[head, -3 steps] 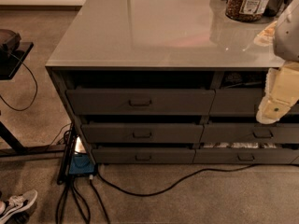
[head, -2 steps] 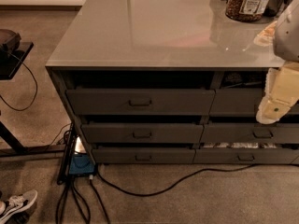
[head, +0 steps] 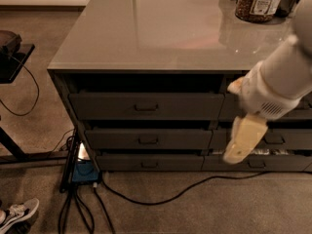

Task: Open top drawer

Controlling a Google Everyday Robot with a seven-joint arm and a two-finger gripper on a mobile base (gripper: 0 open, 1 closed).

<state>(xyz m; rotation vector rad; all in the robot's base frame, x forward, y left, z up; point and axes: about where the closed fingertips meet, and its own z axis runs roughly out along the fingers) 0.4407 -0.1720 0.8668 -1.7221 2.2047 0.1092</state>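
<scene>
The top drawer [head: 146, 106] is a wide dark-grey panel under the grey countertop [head: 161, 28], with a small rectangular pull handle [head: 146, 107] at its centre. Its front sits in line with the two shallower drawers [head: 147, 139] below it, with a dark gap above. My gripper [head: 242, 141], pale and pointing down-left from the white arm [head: 278, 82], hangs in front of the neighbouring right-hand drawer stack. It is to the right of and lower than the top drawer's handle, touching nothing I can see.
A jar of brown food [head: 258, 1] stands on the countertop at the back right. A black cable [head: 170, 194] and a power strip [head: 83, 172] lie on the carpet before the cabinet. A black stand [head: 9, 52] and a shoe [head: 19, 213] are at left.
My arm and gripper have swung left and downward from the right edge, now in front of the right drawer stack. The drawers have not moved.
</scene>
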